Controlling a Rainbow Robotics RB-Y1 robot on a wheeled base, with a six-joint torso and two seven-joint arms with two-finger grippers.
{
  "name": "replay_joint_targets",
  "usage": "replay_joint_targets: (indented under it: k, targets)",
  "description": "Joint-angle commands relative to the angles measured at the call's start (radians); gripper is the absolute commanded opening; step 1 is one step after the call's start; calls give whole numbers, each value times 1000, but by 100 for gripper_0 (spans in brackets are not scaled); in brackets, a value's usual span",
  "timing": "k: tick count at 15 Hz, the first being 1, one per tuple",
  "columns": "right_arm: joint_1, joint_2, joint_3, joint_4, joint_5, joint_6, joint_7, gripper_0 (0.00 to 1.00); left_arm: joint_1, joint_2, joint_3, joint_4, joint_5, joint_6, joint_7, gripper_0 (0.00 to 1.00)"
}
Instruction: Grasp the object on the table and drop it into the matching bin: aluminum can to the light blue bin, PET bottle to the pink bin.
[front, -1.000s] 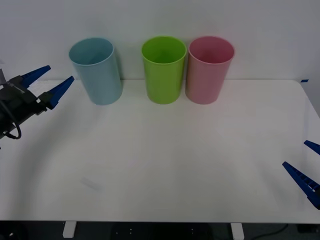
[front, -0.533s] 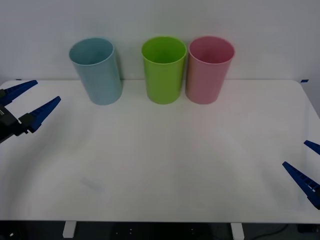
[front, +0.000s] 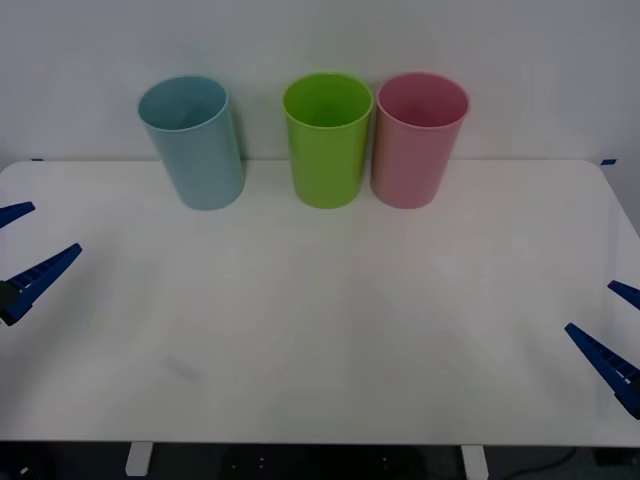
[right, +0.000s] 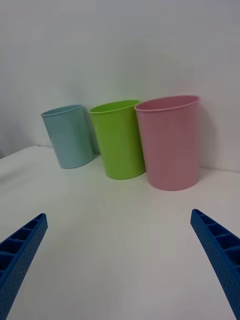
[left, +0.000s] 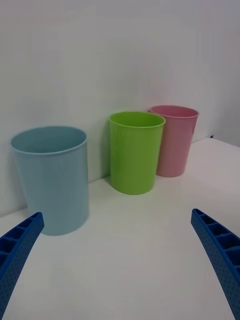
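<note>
Left hand (front: 28, 262), open and empty, has withdrawn from beside the light blue bin (front: 195, 145) to the desk's (front: 330, 320) left edge; right hand (front: 612, 338) waits open at the right edge. The can is nowhere on the desk, so it was presumably dropped into that bin.

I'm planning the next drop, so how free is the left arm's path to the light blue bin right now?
Probably free: the left tool sits open at the table's left edge, with bare tabletop between it and the light blue bin; the green bin stands aside.
</note>
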Motion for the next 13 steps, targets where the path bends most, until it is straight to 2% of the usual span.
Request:
replay_joint_targets:
  k: [1, 6, 13]
  targets:
    - [0, 0, 0, 0, 0, 0, 0, 100, 63, 22, 13, -8, 44, 0, -11, 100]
    - [0, 0, 0, 0, 0, 0, 0, 100, 153, 40, 41, -16, 109, -6, -40, 100]
    - [0, 0, 0, 0, 0, 0, 0, 100, 176, 40, 40, -16, 115, -12, -39, 100]
